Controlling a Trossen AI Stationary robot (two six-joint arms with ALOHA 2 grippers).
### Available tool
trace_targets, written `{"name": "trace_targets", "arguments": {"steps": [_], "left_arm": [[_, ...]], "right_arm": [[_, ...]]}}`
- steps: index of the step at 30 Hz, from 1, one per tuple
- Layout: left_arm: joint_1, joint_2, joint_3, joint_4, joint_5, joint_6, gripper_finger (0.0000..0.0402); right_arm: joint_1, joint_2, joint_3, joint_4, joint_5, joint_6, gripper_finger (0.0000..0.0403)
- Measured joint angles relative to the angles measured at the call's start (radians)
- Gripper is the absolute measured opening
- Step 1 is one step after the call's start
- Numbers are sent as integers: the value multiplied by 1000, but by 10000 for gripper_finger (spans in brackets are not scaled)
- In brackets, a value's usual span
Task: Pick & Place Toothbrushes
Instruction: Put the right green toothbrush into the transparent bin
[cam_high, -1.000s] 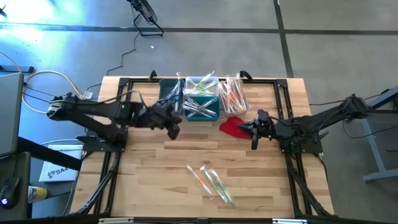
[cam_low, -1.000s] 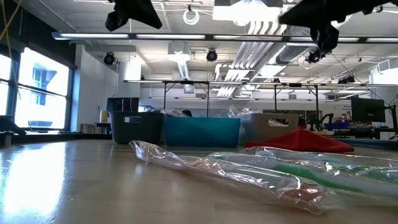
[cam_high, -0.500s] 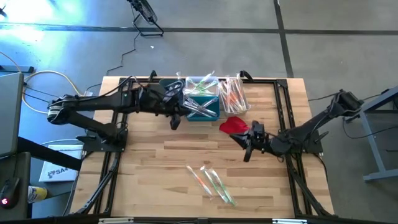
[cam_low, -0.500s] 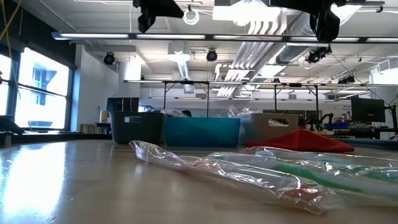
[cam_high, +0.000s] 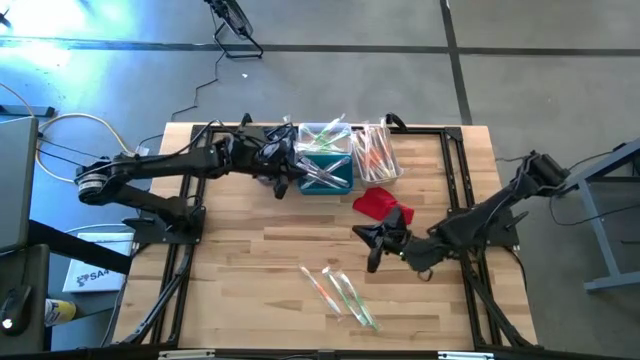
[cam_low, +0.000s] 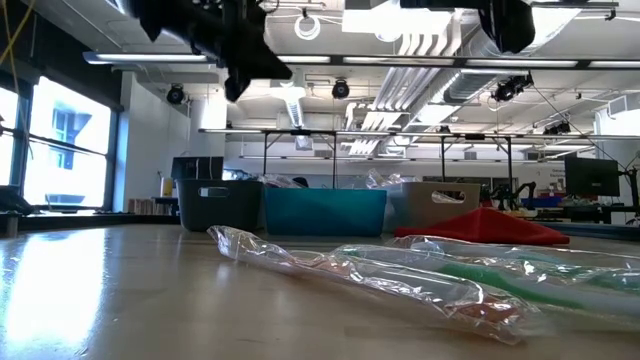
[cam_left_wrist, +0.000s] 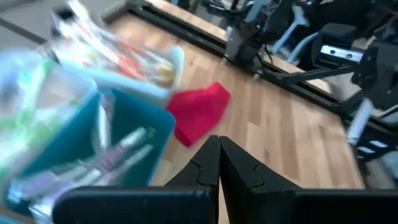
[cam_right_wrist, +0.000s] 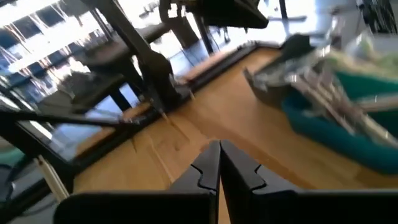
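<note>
Three wrapped toothbrushes (cam_high: 340, 291) with green and orange handles lie loose on the wood near the table's front, large in the low view (cam_low: 400, 272). More toothbrushes fill the teal bin (cam_high: 326, 170) and the clear bin (cam_high: 376, 150) at the far edge. My left gripper (cam_high: 282, 186) hovers shut and empty beside the teal bin's left wall, as its wrist view (cam_left_wrist: 219, 140) shows. My right gripper (cam_high: 371, 256) hovers shut and empty (cam_right_wrist: 219, 144) between the red cloth (cam_high: 378, 203) and the loose toothbrushes.
A dark grey bin (cam_low: 214, 205) stands left of the teal bin (cam_low: 325, 211), and a pale bin (cam_low: 440, 203) stands to its right. The red cloth (cam_low: 485, 225) lies in front of them. A black frame (cam_high: 455, 170) borders the table. Bare wood lies at the front left.
My left gripper has swung toward the far edge to the teal bin's side, sinking a little and rolling its wrist. My right gripper has travelled toward the table's left and near edge, away from the red cloth and toward the loose toothbrushes. Both have stayed shut.
</note>
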Motion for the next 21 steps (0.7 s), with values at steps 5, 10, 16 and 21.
{"name": "trace_targets", "arguments": {"steps": [5,10,16,21], "left_arm": [[19,0,-120,117,85,-65,0],[19,0,-163,120,86,-68,0],[19,0,-164,147,88,-68,0],[19,0,-164,159,92,-63,0]], "right_arm": [[0,111,135,-208,-60,121,3],[-7,236,285,-422,-121,208,3],[-52,359,387,-612,-377,409,2],[-72,423,389,-630,-625,506,2]]}}
